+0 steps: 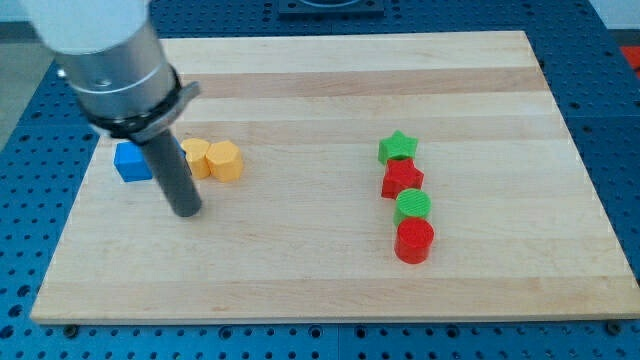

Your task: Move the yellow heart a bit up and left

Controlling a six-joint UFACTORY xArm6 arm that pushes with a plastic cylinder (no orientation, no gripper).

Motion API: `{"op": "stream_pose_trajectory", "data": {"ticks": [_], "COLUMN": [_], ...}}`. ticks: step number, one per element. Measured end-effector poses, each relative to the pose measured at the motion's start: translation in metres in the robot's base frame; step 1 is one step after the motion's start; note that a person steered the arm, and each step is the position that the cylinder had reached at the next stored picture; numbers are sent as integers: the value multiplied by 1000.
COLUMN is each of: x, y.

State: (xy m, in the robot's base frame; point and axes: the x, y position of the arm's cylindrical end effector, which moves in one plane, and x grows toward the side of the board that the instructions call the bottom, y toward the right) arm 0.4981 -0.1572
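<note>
Red round block: the nearest block, a red cylinder (414, 241) in the lower right of the frame, standing upright on the wooden board (300, 270).
Green round block: a green cylinder (413, 206) just above the red one, touching it or all but touching.
My tip: the end of my rod (188, 211) rests on the board in the left half of the frame, below and a little left of the yellow pair. It touches no block; I carry no claw, so nothing is grasped.
My rod: dark, slanting up and left from the tip to the grey metal arm body in the upper left corner, passing just left of the yellow heart.
Red star: a red star (402, 179) above the green round block, close against it.
Yellow heart: the yellow heart (196, 158) sits left of centre, just right of my rod, touching the yellow hexagon on its right.
Yellow hexagon: a yellow six-sided block (226, 160), just right of the heart.
Blue block: a blue cube (132, 161) left of my rod, near the board's left edge.
Green star: a green star (398, 148), farthest of the right-hand column, just above the red star.
</note>
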Motion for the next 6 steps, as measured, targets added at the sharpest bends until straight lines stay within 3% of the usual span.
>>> {"op": "stream_pose_trajectory", "data": {"ticks": [4, 6], "x": [-90, -107], "y": [-4, -28]}}
